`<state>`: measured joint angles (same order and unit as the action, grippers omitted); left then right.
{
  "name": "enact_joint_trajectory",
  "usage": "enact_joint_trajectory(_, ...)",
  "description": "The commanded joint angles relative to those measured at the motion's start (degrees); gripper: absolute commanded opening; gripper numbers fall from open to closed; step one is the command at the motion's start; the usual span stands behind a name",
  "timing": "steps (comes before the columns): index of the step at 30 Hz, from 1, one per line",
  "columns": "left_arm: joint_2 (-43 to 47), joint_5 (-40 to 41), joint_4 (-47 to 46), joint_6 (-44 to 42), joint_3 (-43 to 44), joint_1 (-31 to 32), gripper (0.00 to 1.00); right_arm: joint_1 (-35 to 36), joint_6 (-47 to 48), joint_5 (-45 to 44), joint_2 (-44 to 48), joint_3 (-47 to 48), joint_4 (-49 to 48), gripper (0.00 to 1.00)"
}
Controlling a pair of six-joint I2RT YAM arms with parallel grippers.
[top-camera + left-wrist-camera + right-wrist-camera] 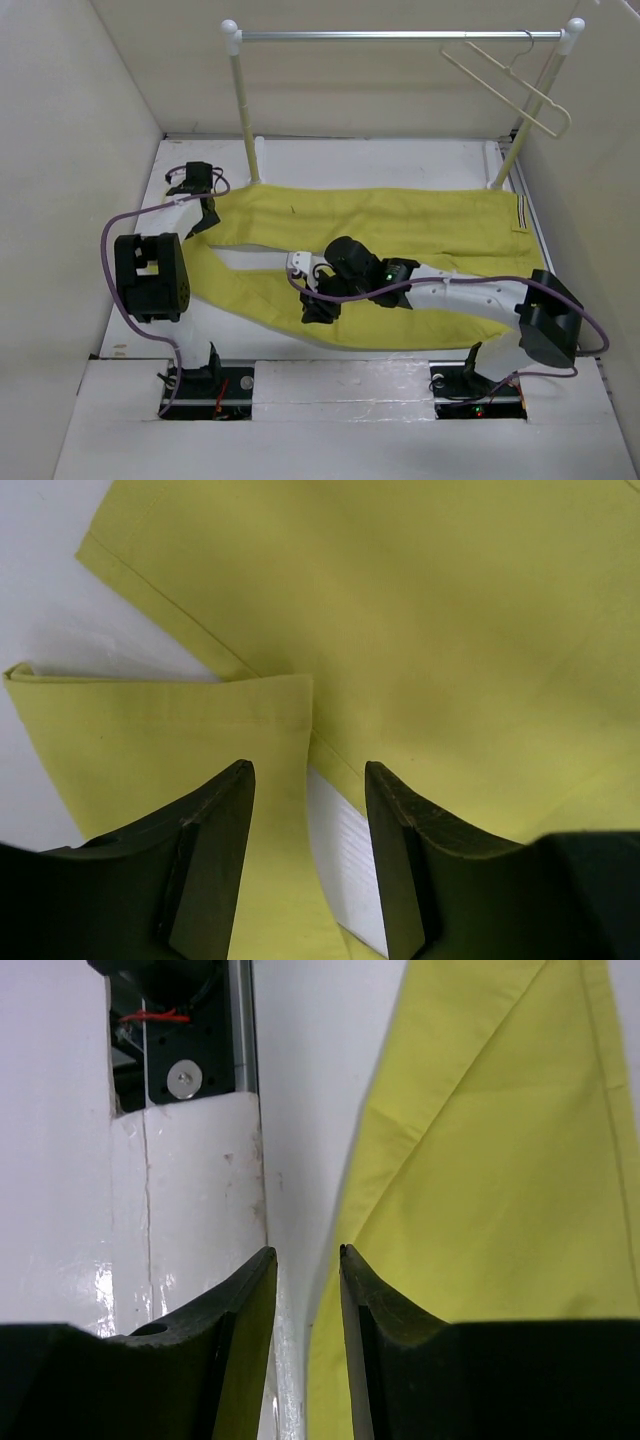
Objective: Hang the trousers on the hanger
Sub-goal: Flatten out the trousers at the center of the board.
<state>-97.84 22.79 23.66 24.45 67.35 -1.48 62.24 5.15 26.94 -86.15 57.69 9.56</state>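
Your top view sits above and behind the arm bases, tilted down toward the far wall. It stands well back, so the whole table (350, 160), the trousers (400, 225), the rail (400, 35) and the hanger (505, 85) fit in one picture. Your left wrist view sits just behind the left gripper (308, 766) and looks down past it, very close to the cloth, onto the two leg ends at the table's left. Your right wrist view looks past the right gripper (307, 1250), equally close, along the trousers' near edge toward a base mount (180, 1050) at the table's near edge. Each wrist view shares only its own small patch of trousers with the top view.
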Motion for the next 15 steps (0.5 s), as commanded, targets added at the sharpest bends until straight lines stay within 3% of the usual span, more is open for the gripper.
enact_joint_trajectory(1,-2.1,3.0,0.9,-0.2,3.3,0.0,0.44,0.2,0.5,-1.9,3.9,3.6,0.4,0.37)
enact_joint_trajectory(3,-2.8,2.9,0.8,-0.1,3.6,0.0,0.44,0.2,0.5,-2.1,4.5,3.7,0.6,0.38)
enact_joint_trajectory(6,-3.6,3.1,0.5,0.1,3.7,0.0,0.33,0.2,0.2,-2.6,4.6,3.3,1.2,0.38)
enact_joint_trajectory(11,-5.1,5.3,1.6,-0.4,3.7,0.0,0.33,-0.5,0.5,-3.6,5.6,2.3,2.3,0.38)
enact_joint_trajectory(14,-5.1,6.3,1.6,-0.1,3.0,0.0,0.17,-1.9,0.8,-3.7,6.8,2.0,3.0,0.38)
enact_joint_trajectory(15,-4.8,6.5,1.6,0.1,2.7,0.0,0.03,-3.2,1.3,-3.9,7.1,1.9,3.4,0.38)
